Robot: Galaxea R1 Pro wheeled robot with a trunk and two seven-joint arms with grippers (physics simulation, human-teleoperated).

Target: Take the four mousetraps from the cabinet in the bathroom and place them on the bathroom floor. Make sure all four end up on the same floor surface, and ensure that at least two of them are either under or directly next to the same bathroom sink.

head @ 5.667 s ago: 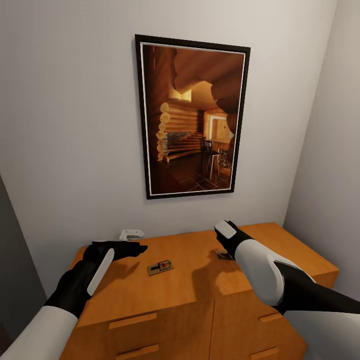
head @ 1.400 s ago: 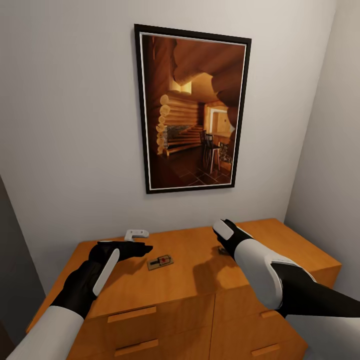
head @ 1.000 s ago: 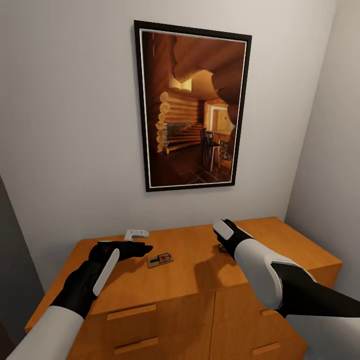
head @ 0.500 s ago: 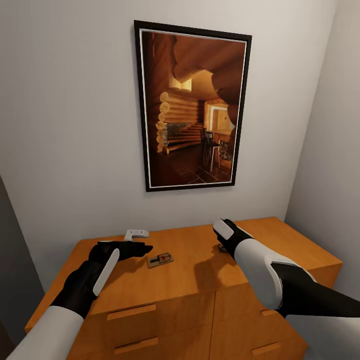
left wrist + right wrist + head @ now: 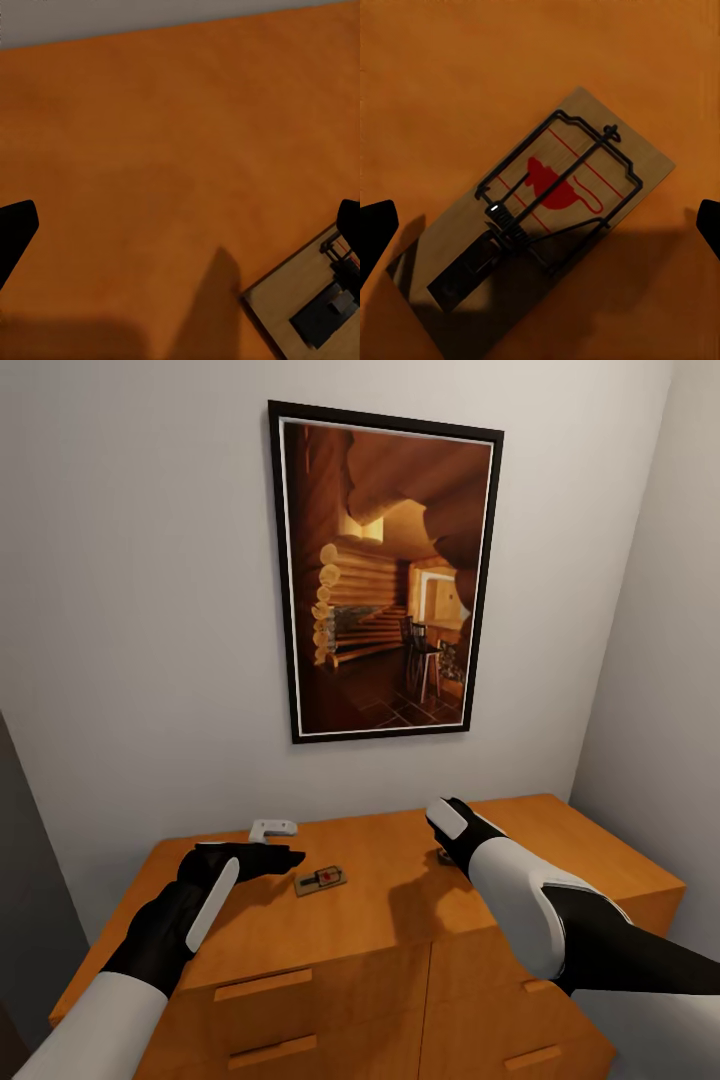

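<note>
On top of the cabinet [image 5: 400, 920], two mousetraps lie flat on the orange-brown wood. One mousetrap [image 5: 321, 880] sits out in the open between the arms, just beside the left tool [image 5: 285, 856]; the second mousetrap [image 5: 544, 217] lies directly beneath the right tool [image 5: 448, 822], mostly hidden behind that wrist from the head view. Seen along the right tool, it is a thin tan board printed with a red mouse and red lines, carrying a dark wire bar and a coiled spring, and lying at a slant between two black fingertips [image 5: 376, 236] that stand wide apart at either edge. That spread looks set to straddle the board, though its slant may call for a turn of the wrist first. The left tool is likewise spread wide over bare wood, with the corner of the open trap showing near one fingertip. A small white part of the left tool shows near the wall, below a framed picture [image 5: 385, 585] of a log interior.
</note>
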